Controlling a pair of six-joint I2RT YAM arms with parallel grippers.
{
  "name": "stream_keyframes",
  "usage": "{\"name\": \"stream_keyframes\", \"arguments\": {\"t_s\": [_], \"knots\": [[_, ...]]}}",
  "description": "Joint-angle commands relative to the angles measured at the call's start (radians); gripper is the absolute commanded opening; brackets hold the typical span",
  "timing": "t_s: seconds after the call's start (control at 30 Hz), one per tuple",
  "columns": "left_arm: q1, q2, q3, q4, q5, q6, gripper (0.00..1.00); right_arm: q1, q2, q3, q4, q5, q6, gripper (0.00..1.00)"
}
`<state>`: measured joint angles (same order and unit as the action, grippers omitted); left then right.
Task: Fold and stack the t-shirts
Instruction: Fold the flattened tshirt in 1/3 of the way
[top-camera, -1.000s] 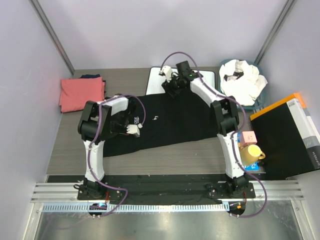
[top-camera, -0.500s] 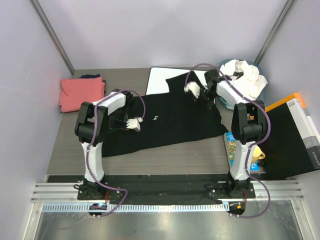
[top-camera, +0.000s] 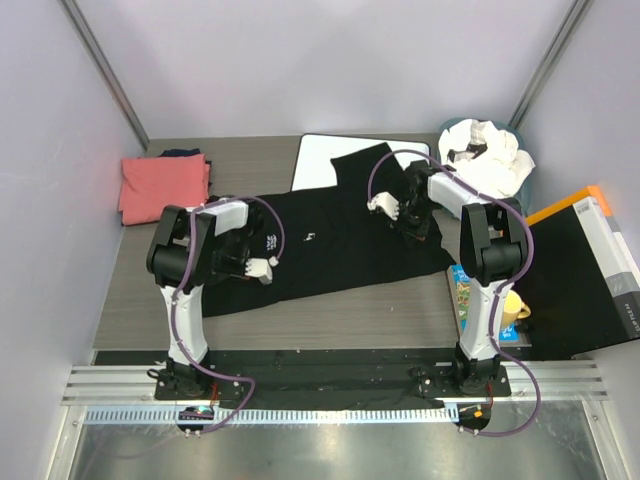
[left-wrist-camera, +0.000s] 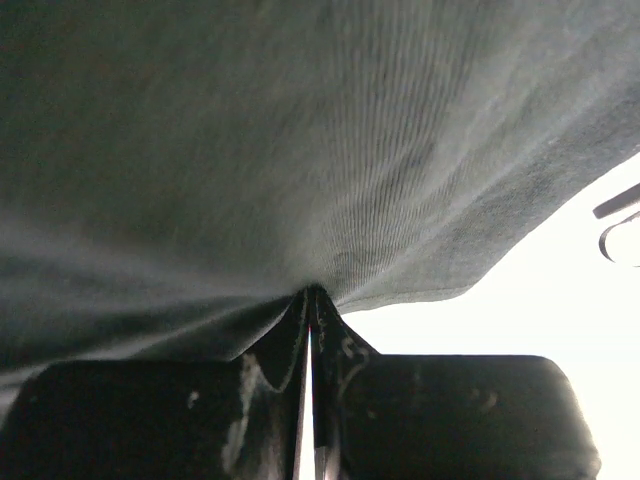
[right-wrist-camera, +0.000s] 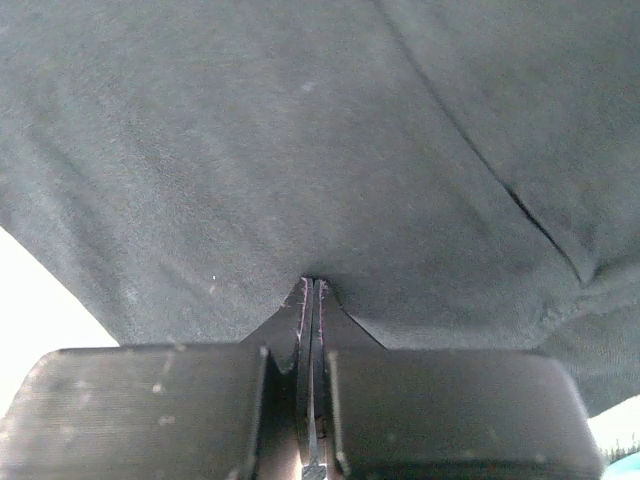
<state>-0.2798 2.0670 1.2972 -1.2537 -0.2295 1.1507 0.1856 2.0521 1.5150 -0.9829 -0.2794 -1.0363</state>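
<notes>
the left gripper (left-wrist-camera: 310, 315) is pinching a fold of the black tee (top-camera: 340, 240), fingers pressed together on the cloth; the right gripper (right-wrist-camera: 312, 295) is clamping the same shirt farther back. the shirt is lying spread across the table (top-camera: 350, 312), its far part overlapping the white board (top-camera: 318, 160). a folded coral tee (top-camera: 163, 188) is sitting far left, white tees (top-camera: 487, 158) are lying heaped far right.

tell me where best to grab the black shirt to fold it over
Pinch a thin fold near an edge, coming down from above. The black shirt lies flat and spread wide on the table, so there is no bulk to close around, only a small tuck of cloth. The left gripper and right gripper are each shut on such a tuck, one on each half.
</notes>
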Motion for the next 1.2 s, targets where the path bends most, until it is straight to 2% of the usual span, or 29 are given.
{"name": "stream_keyframes", "arguments": {"t_s": [0.0, 0.2, 0.33, 0.57, 0.7, 0.8, 0.97, 1.17], "knots": [[0.008, 0.015, -0.090, 0.125, 0.025, 0.017, 0.00, -0.006, 0.029, -0.016, 0.027, 0.006, 0.005, 0.01], [0.010, -0.016, -0.141, 0.126, 0.025, 0.014, 0.00, -0.003, 0.033, -0.078, 0.029, 0.028, -0.014, 0.01], [0.008, -0.044, -0.093, 0.079, 0.051, -0.019, 0.00, -0.003, 0.005, -0.084, 0.016, 0.036, -0.034, 0.01], [-0.021, -0.123, -0.062, 0.016, 0.107, -0.039, 0.00, -0.003, -0.035, -0.001, -0.043, -0.009, -0.039, 0.01], [-0.019, -0.136, -0.131, 0.086, 0.037, -0.040, 0.00, 0.002, -0.035, 0.111, -0.054, -0.058, -0.001, 0.05], [-0.009, -0.133, -0.118, 0.103, 0.050, -0.052, 0.00, 0.008, -0.029, 0.161, -0.059, -0.084, 0.021, 0.05], [0.004, -0.084, -0.193, 0.215, -0.039, -0.052, 0.00, 0.029, -0.009, 0.175, -0.060, -0.098, 0.024, 0.04], [-0.001, -0.033, -0.205, 0.205, 0.002, -0.082, 0.00, 0.057, 0.032, 0.131, -0.056, -0.099, 0.004, 0.02]]}}
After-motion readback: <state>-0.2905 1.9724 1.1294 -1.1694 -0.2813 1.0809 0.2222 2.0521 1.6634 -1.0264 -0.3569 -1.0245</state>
